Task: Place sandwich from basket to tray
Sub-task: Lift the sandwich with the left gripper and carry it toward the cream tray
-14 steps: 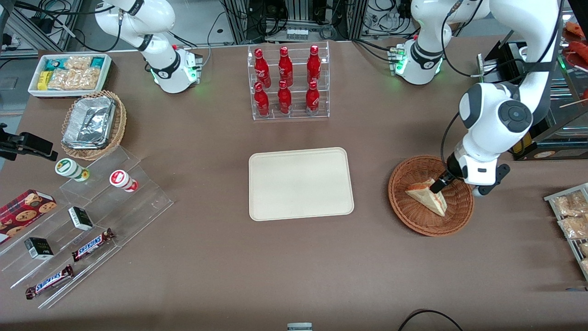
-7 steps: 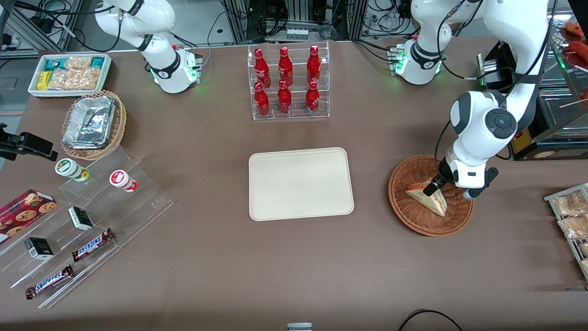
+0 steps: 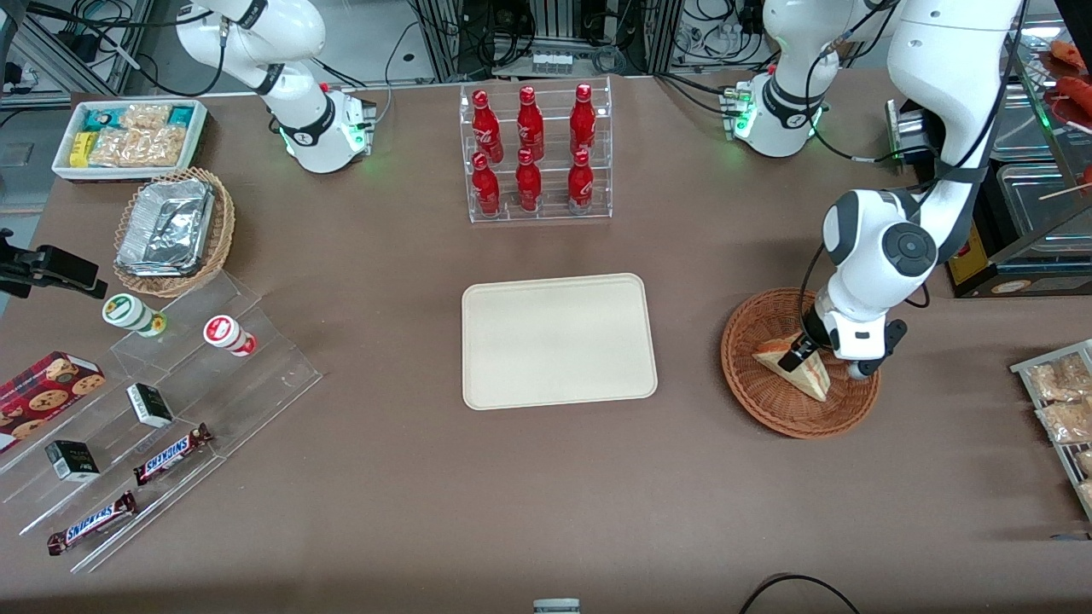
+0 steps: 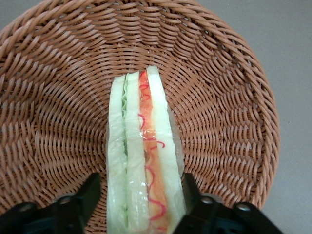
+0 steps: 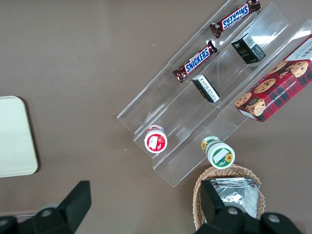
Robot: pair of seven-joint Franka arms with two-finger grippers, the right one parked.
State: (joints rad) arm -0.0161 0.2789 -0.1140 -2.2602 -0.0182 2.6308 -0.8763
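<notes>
The sandwich (image 3: pixel 810 379), a wrapped pale wedge with a red-orange layer, lies in the reddish-brown wicker basket (image 3: pixel 768 409) toward the working arm's end of the table. My left gripper (image 3: pixel 800 353) is down inside the basket and open, with its jaws on either side of the sandwich's wide end. In the left wrist view the sandwich (image 4: pixel 144 161) runs between the two black fingers (image 4: pixel 90 192). One finger is against the wrap and the other stands a little off it. Basket weave (image 4: pixel 58 97) surrounds them. The cream tray (image 3: pixel 559 341) lies flat at mid-table, beside the basket.
An acrylic rack of red bottles (image 3: pixel 536 153) stands farther from the front camera than the tray. Snack packets (image 3: pixel 1062 401) and dark equipment (image 3: pixel 981 256) sit near the basket. Toward the parked arm's end are a tan basket of foil trays (image 3: pixel 171 230) and an acrylic step stand (image 3: pixel 171 409).
The left arm has lowered and shifted slightly toward the tray, bringing the gripper down over the sandwich's wide end. The sandwich and basket have not moved.
</notes>
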